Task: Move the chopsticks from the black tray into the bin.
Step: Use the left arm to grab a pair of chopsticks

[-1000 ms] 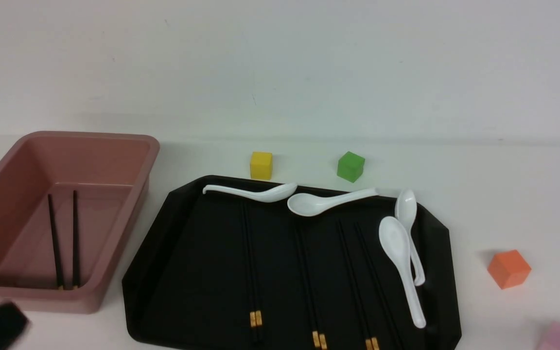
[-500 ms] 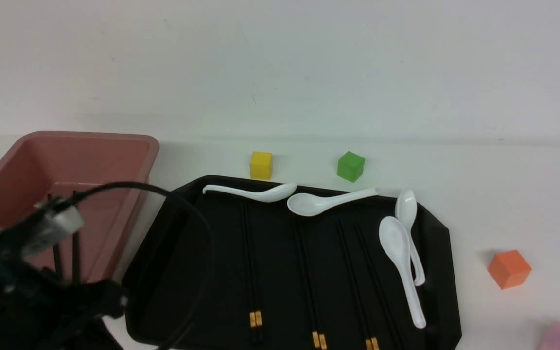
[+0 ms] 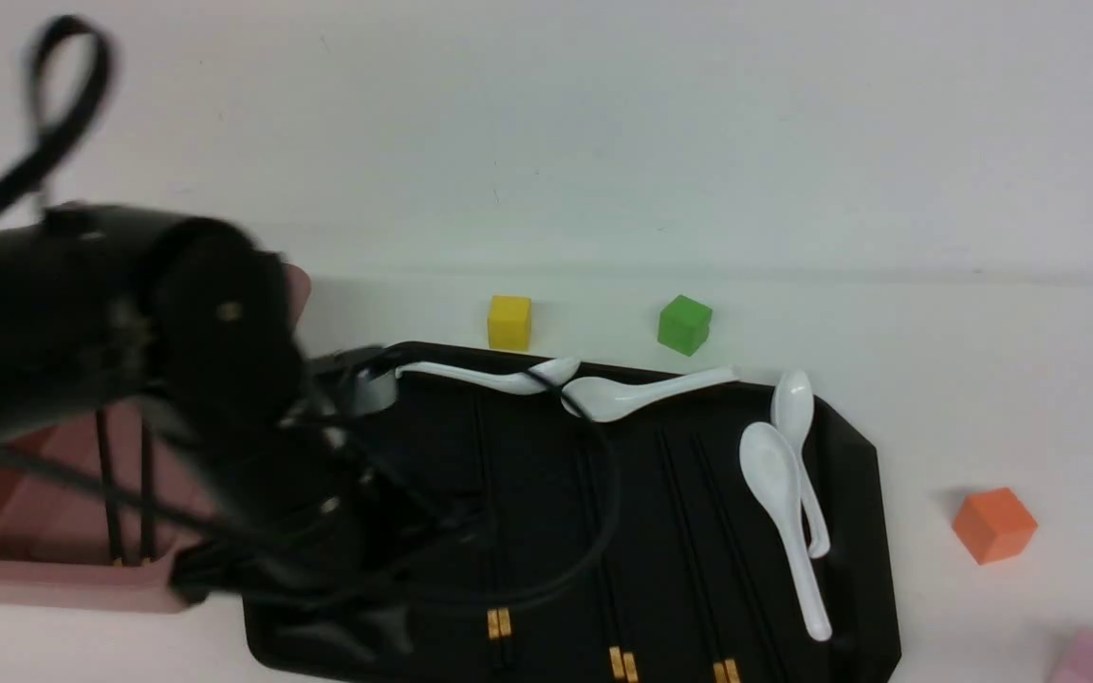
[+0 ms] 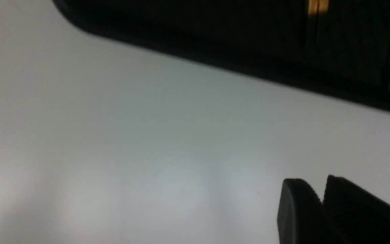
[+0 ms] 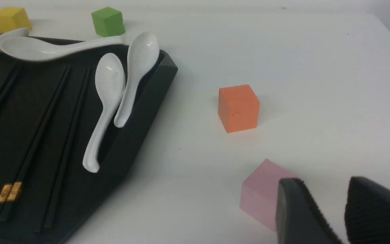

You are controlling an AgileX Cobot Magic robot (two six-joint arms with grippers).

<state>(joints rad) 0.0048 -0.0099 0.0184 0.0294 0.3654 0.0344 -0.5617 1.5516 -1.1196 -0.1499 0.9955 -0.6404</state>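
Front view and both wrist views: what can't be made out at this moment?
- Bin: front view, mostly behind the blurred left arm; two chopsticks inside show.
- Left pincer: lost in that blur in front view; cut off by the left wrist view's edge, so open or shut is unclear.
- Black tray: front view, left part covered by arm and cable.
- Pink cube: cut by the front view's corner.

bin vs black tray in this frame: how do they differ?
The bin is a deep dusty-pink tub; the black tray is flat, glossy, low-rimmed. The bin holds one chopstick pair; the tray holds four pairs plus four white spoons. The left arm hides much of the bin in the front view, but only the tray's left part. Both rest on the white table.
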